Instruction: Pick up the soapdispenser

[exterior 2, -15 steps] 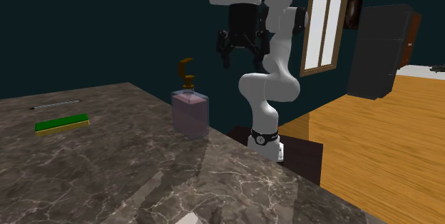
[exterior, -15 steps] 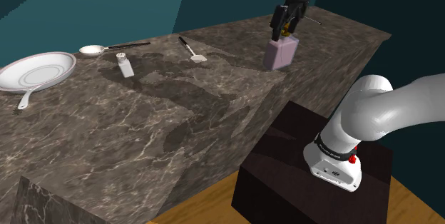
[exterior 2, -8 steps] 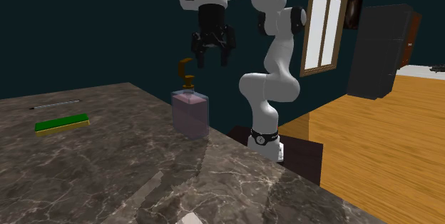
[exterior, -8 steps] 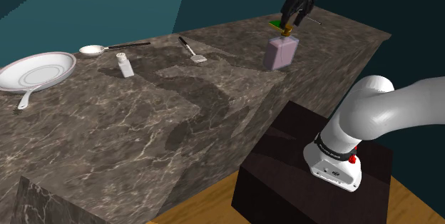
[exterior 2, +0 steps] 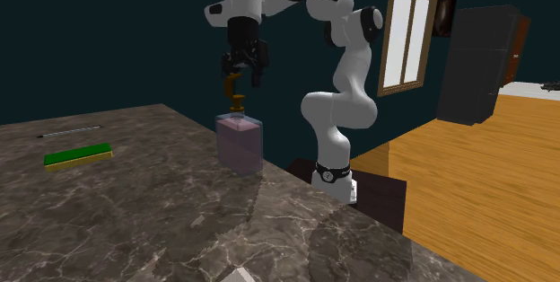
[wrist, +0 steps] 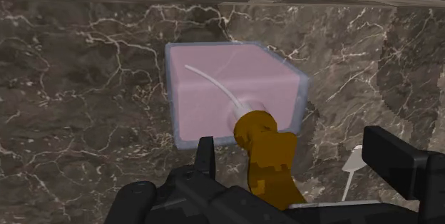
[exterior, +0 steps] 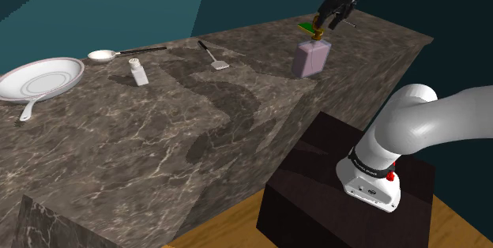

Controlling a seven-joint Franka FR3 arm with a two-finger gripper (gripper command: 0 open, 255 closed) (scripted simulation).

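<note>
The soap dispenser (exterior: 311, 59) is a pale pink see-through square bottle with a brown pump (exterior 2: 234, 91), upright near the counter's edge by the stand. My gripper (exterior: 330, 20) hangs right above it, open, fingers pointing down. In the second exterior view the gripper (exterior 2: 240, 73) is level with the pump head. The wrist view looks down on the bottle (wrist: 214, 90), with the brown pump (wrist: 268, 157) between the fingers (wrist: 207, 160), closer to one of them. No finger clasps it.
The marble counter (exterior: 158, 136) carries a white pan (exterior: 39, 79), a spoon (exterior: 107, 54), a shaker (exterior: 139, 72) and a spatula (exterior: 213, 55). A green sponge (exterior 2: 79, 155) and a thin rod (exterior 2: 67, 131) lie beyond the bottle. The dark stand (exterior: 316, 199) stands beside the counter.
The gripper has swung across toward the second exterior view's left, from beside the bottle to directly over the pump. It stays open; the bottle has not moved.
</note>
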